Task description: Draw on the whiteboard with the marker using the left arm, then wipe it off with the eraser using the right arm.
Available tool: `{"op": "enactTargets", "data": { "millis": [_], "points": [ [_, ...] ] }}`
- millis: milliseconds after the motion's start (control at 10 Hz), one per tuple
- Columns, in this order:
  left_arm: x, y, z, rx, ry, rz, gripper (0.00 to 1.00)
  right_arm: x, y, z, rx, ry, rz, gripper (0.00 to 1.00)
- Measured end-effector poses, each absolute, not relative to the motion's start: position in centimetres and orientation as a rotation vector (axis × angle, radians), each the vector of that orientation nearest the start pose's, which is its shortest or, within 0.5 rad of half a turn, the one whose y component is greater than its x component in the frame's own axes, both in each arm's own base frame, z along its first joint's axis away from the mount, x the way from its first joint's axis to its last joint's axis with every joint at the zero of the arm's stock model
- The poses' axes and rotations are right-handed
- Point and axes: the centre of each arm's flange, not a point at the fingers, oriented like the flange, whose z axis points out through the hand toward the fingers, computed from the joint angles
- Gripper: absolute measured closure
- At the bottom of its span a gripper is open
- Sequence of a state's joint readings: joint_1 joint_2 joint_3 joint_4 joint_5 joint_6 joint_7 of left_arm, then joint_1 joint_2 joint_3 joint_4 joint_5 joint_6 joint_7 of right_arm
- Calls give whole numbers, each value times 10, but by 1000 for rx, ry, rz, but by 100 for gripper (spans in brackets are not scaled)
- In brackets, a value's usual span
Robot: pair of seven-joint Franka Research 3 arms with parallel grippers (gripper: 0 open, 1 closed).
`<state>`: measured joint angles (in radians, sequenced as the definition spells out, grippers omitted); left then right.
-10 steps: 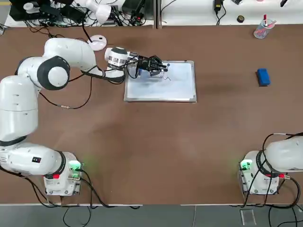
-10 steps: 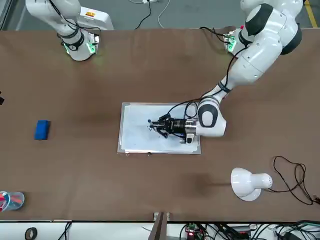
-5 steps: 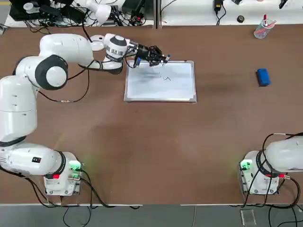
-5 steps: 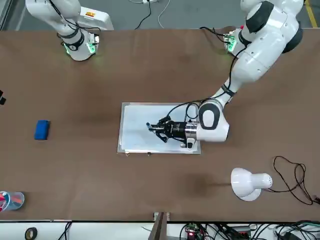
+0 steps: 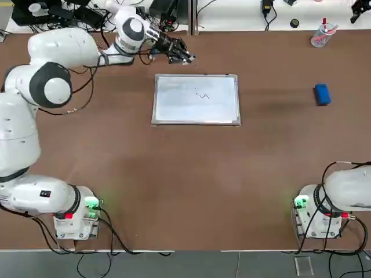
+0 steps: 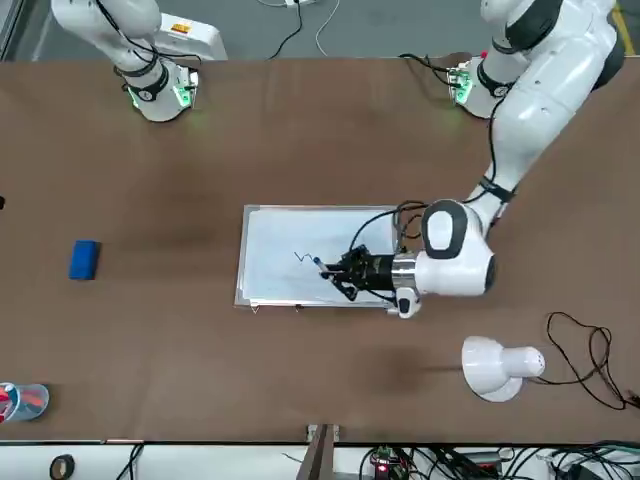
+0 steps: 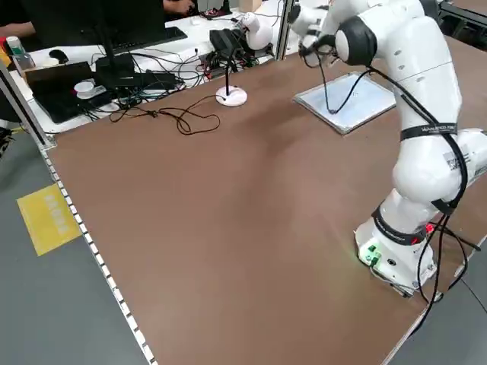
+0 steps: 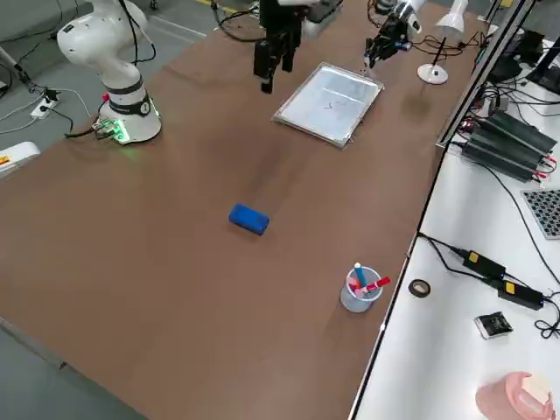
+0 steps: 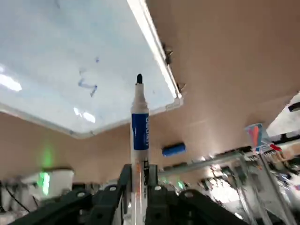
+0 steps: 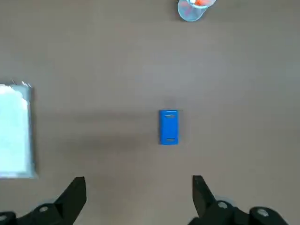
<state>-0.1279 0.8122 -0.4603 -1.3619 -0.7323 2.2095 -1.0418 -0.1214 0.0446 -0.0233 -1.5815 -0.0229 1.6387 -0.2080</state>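
The left hand (image 9: pixel 139 172) is clamped on the pen (image 9: pixel 139 136). It is up in the air, near the far left corner of the board (image 5: pixel 196 116). The pen's dark tip (image 9: pixel 139 78) is bare and points away from the hand. The board lies flat on the tabletop (image 5: pixel 174 174), lower than the left hand and on the robot's side of it. A small wiggly line (image 5: pixel 202 96) is on the board.

The right hand (image 10: pixel 139 187) has its fingers wide apart, with nothing between them. It hangs high over the tabletop. The blue eraser (image 10: pixel 169 127) lies down below the right hand, not touching it, and well off to the right of the left hand.

A cup of pens (image 5: pixel 323 37) is also well to the left hand's right. A white lamp (image 6: pixel 490 366) stands to the left hand's left.
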Motion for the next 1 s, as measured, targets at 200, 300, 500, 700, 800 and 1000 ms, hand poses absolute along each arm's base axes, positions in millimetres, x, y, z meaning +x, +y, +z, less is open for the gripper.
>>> {"op": "enactTargets", "data": {
  "millis": [200,300,500,700,800,1000],
  "points": [
    [665,-330,309,2242,1099,-662,83,568,-106,577,-3158,-238,-9,0],
    [668,-308,311,2357,1063,-625,83,570,-116,560,-3155,-296,-16,0],
    [675,-263,305,2572,951,-546,83,576,-134,513,-3154,-375,-54,0],
    [677,-229,294,2738,821,-508,83,577,-147,466,-3156,-384,-80,0],
    [677,-211,287,2808,740,-497,83,577,-152,445,-3152,-367,-89,0],
    [679,-173,272,2913,523,-474,83,576,-158,405,-3134,-325,-134,0]
  ]
}}
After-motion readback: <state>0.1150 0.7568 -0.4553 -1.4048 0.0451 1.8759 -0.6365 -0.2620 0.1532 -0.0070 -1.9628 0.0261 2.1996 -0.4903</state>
